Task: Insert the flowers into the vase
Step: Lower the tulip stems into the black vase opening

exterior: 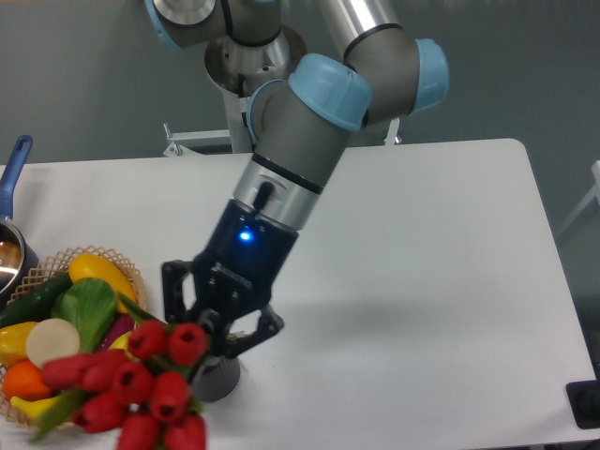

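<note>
White table [450, 244] under a grey-blue wall is your work surface, and everything that matters sits low on the left of the frame. You have the bunch of red tulip buds with green stems and leaves [141, 389] pinched by its stem end in the black two-finger gripper [217, 323], whose jaws are closed on the stems. Holding it there leaves the heavy heads free, so they hang out toward the lower left, in front of the woven wicker basket of toy fruit and vegetables [66, 309].

The short dark grey ribbed vase [220, 375] stands on the table just below the gripper, and only its lower right side shows; gripper and buds cover its mouth, so you cannot tell how the stems sit against the rim. By my reading the bunch lies too flat to go in: heads point down-left toward the camera, stems point up-right into the gripper, so the cut ends are not yet aimed into the mouth.

Your arm reaches down from the base at top centre, the grey and blue elbow joint high in the middle, the forearm slanting down-left and the wrist tilted with it. A blue light shows on the wrist. At the far left edge a blue-handled pot [11, 225] stands clear of all this.
</note>
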Robot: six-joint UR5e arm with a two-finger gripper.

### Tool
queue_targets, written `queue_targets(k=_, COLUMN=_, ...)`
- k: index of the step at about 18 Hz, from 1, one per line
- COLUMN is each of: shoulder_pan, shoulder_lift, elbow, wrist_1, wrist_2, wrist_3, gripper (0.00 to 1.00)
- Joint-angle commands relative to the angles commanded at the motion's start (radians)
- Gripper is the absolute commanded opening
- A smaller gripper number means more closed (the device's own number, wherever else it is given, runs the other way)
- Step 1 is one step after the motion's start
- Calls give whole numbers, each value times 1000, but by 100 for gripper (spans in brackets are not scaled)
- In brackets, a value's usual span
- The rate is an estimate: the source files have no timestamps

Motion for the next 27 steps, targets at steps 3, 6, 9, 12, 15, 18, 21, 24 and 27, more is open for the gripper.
queue_targets(k=3, shoulder_pan=-20, shoulder_lift=-3, elbow=-9, wrist_1=5, wrist_2=-3, wrist_3=-2, gripper=0)
queue_targets(k=6, shoulder_pan=-22, shoulder_lift=-2, elbow=-24, wrist_1=3, wrist_2=-47, wrist_3=0, gripper=0)
queue_targets(k=9, shoulder_pan=-19, shoulder_lift=2, elbow=-64, wrist_1=3, wrist_2=-55, wrist_3=3, gripper=0)
queue_targets(k=12, shoulder_pan=-15, shoulder_lift=3, elbow=-89, wrist_1=5, wrist_2=-57, wrist_3=9, gripper=1)
queue_targets(k=15, shoulder_pan=-6, shoulder_lift=3, elbow=-94, wrist_1=5, wrist_2=-57, wrist_3=9, gripper=2)
queue_targets(k=18, shoulder_pan=-2, shoulder_lift=2, elbow=-95, wrist_1=5, wrist_2=-57, wrist_3=9, gripper=4)
queue_targets(k=21, shoulder_pan=3, shoulder_lift=-2, elbow=-109, wrist_1=5, wrist_2=-57, wrist_3=37, gripper=5)
queue_targets(k=24, shoulder_pan=5, shoulder_lift=0, elbow=-155, wrist_1=5, wrist_2=-55, wrist_3=95, gripper=8)
queue_targets(k=27, shoulder_pan=1, shoulder_lift=2, elbow=-175, wrist_1=5, wrist_2=-57, wrist_3=104, gripper=10)
